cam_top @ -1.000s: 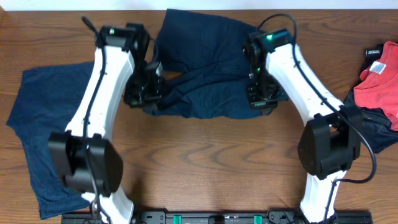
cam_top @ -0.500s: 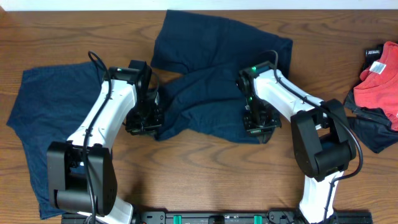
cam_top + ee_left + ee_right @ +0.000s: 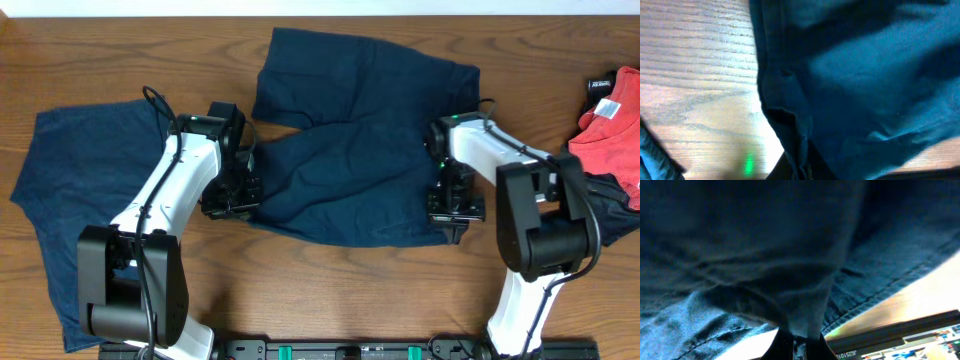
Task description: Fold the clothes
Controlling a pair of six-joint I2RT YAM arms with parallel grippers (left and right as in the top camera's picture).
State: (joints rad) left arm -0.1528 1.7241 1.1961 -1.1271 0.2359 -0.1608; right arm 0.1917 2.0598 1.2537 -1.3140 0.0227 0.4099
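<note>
One of the clothes, a dark navy garment (image 3: 350, 150), lies spread across the middle of the table. My left gripper (image 3: 235, 200) is shut on its near-left corner. My right gripper (image 3: 452, 208) is shut on its near-right corner. In the left wrist view the hemmed cloth (image 3: 865, 75) covers the right part of the frame and bunches down into the shut left gripper (image 3: 802, 170). The right wrist view shows a fold of the cloth (image 3: 765, 255) pinched in the shut right gripper (image 3: 801, 347). A second navy garment (image 3: 80, 200) lies flat at the far left.
A red cloth (image 3: 612, 125) lies on a dark garment (image 3: 610, 215) at the right edge of the table, close to the right arm. Bare wood (image 3: 340, 290) runs along the front between the two arm bases.
Both grippers have come toward the front with the garment. The right one then moved right, stretching the near edge out wider and flatter.
</note>
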